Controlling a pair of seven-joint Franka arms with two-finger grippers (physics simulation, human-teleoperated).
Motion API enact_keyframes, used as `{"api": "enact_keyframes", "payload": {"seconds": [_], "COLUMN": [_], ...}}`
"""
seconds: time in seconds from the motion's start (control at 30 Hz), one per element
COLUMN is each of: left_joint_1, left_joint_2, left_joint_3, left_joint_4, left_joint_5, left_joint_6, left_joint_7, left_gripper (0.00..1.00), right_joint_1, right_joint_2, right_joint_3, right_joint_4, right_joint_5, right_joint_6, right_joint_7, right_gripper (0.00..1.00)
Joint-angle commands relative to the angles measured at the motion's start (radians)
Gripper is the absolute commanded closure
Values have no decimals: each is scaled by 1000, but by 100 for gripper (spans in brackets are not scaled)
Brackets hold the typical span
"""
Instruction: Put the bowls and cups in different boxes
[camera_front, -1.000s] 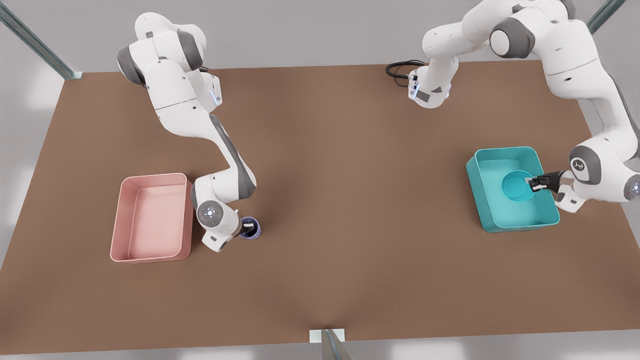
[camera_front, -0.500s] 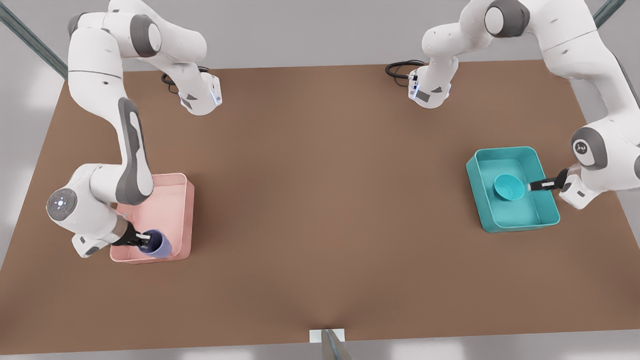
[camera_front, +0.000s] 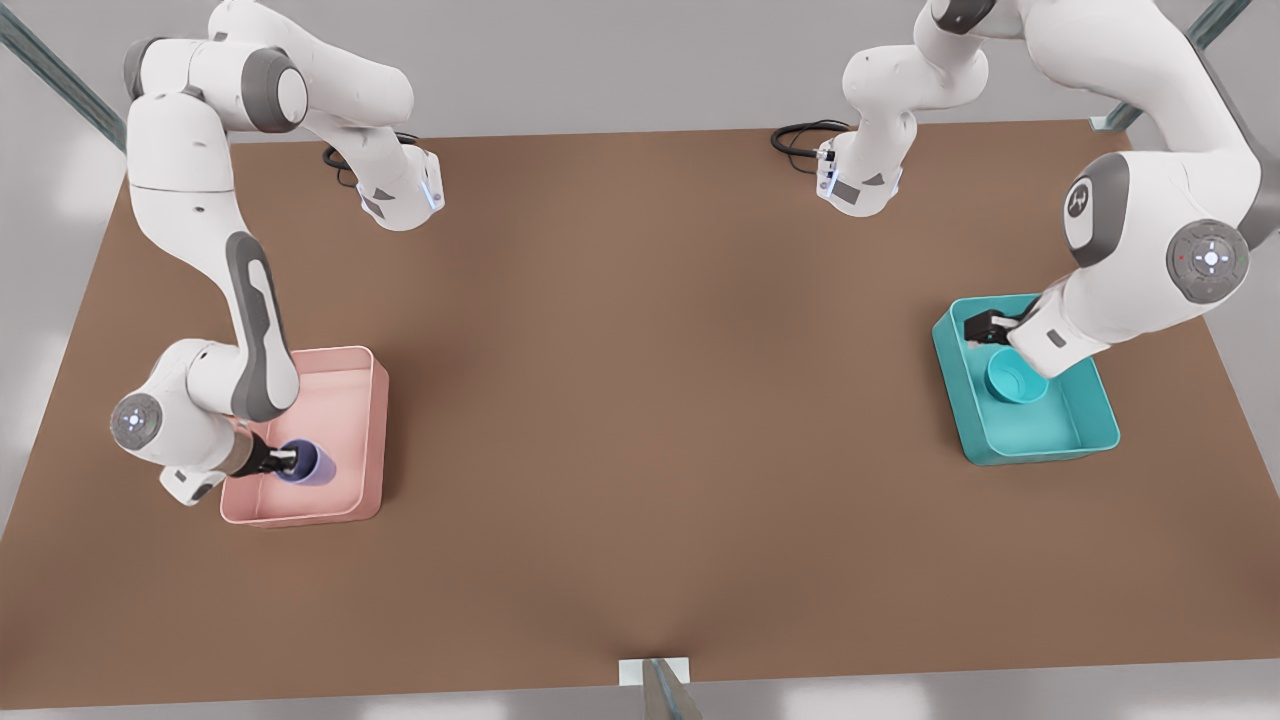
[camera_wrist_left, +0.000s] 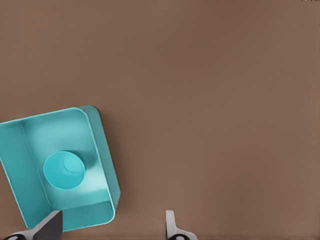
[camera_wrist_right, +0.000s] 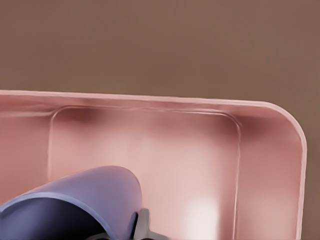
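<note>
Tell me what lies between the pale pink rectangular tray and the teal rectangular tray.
Bare brown table, seen in the front view, separates the pink tray and teal tray.

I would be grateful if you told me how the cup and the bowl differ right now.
The cup is lavender-blue, narrow and tall; the bowl is teal, wide and shallow. The cup is held at its rim by the right claw inside the pink box; the bowl lies free in the teal box, with the left claw open above. Both are inside boxes.

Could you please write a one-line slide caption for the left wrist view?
Left gripper, fingers open, above the table beside the teal box, the teal bowl resting inside.
</note>
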Motion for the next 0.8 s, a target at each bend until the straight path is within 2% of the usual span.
{"api": "enact_keyframes", "payload": {"seconds": [0.0,0.13,0.17,0.2,0.37,0.57,0.7,0.77], "left_joint_1": [0,1,1,1,3,4,4,4], "left_joint_2": [0,5,6,6,13,13,14,14], "left_joint_3": [0,-2,0,0,0,0,0,0], "left_joint_4": [-1,-1,-1,-1,-1,-1,-2,-2], "left_joint_5": [-30,-30,-30,-30,-30,-30,-30,-30], "left_joint_6": [-10,-12,-13,-13,-13,-13,-15,-27], "left_joint_7": [-151,-150,-150,-150,-150,-150,-150,-150], "left_gripper": [0,0,0,0,0,0,0,0], "right_joint_1": [-3,-2,-2,-2,-2,1,13,53], "right_joint_2": [18,41,41,41,32,-80,-102,-102], "right_joint_3": [0,1,3,3,6,8,8,5], "right_joint_4": [1,4,6,11,17,23,164,307], "right_joint_5": [-3,8,8,8,4,4,-6,-22], "right_joint_6": [99,99,90,87,78,-106,-388,-618], "right_joint_7": [-197,-191,-193,-194,-200,-222,-81,48], "right_gripper": [79,79,30,0,0,0,0,0]}}
